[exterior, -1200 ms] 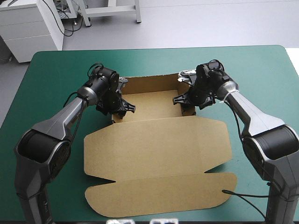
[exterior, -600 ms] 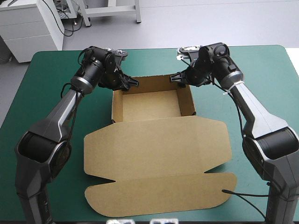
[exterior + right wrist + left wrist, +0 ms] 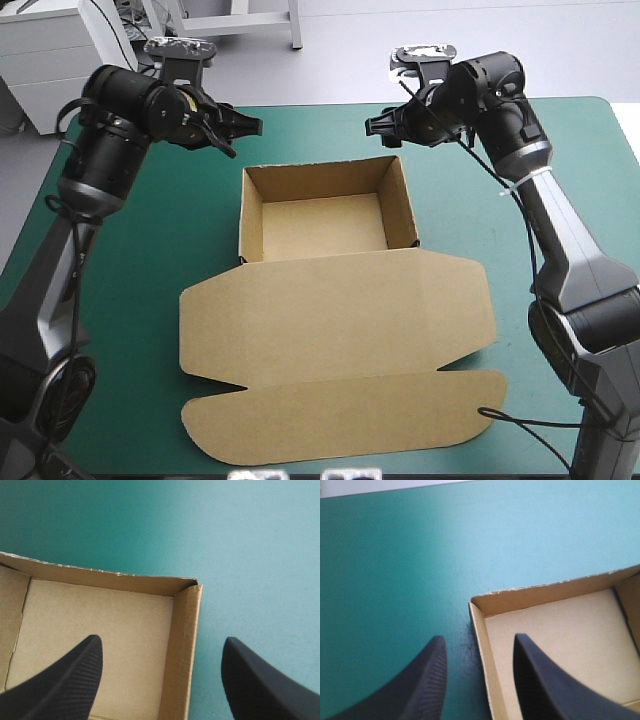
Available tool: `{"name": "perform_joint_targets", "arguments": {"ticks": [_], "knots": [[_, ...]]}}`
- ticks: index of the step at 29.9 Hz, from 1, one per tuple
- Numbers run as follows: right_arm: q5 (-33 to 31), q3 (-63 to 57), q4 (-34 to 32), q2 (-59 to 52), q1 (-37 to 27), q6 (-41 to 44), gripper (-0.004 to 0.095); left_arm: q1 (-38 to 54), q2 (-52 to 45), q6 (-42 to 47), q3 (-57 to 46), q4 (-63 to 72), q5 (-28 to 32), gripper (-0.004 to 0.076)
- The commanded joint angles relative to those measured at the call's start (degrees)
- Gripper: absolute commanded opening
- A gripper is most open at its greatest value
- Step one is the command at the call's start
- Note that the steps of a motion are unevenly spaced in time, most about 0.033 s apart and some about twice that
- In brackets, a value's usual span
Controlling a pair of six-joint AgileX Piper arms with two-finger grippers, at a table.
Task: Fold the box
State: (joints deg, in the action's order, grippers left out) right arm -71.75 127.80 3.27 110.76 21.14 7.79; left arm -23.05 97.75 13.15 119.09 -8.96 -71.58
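Hovering above far corners of box (image 3: 330,300): left gripper (image 3: 246,137), right gripper (image 3: 381,131), fingers apart; both raised off its walls since earlier.

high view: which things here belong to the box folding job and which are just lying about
Part of the job:
box, an open tray with its lid lying flat
left jaws, open, raised near the tray's far left corner
right jaws, open, raised near its far right corner

Just lying about:
no loose thing shows; only the teal-green table cover under the box
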Motion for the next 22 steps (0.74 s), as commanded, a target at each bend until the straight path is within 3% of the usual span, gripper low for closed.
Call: {"name": "perform_joint_targets", "arguments": {"ticks": [1,5,8,16,22], "knots": [[0.23,1.6,0.23,-3.69,-0.4,-0.03,0.0635,-0.26,-7.03,1.02,0.7,-0.01,-2.28,0.0195],[0.23,1.6,0.23,-3.69,-0.4,-0.03,0.0635,-0.26,-12.08,-1.54,-1.72,0.13,-2.28,-0.0004],[0.23,1.5,0.23,-3.69,-0.4,-0.14,0.0635,-0.26,-15.94,-9.6,-5.67,2.83,-2.28,-0.0005],[0.23,-6.13,0.11,-3.69,-0.4,-1.91,0.0635,-0.26,-31.35,-9.08,-24.77,2.26,-2.28,-0.0007],[0.36,-14.04,0.11,-3.58,-0.4,-2.97,0.0634,-0.26,-47.23,-2.71,-42.29,2.26,-2.06,-0.0007]]}}
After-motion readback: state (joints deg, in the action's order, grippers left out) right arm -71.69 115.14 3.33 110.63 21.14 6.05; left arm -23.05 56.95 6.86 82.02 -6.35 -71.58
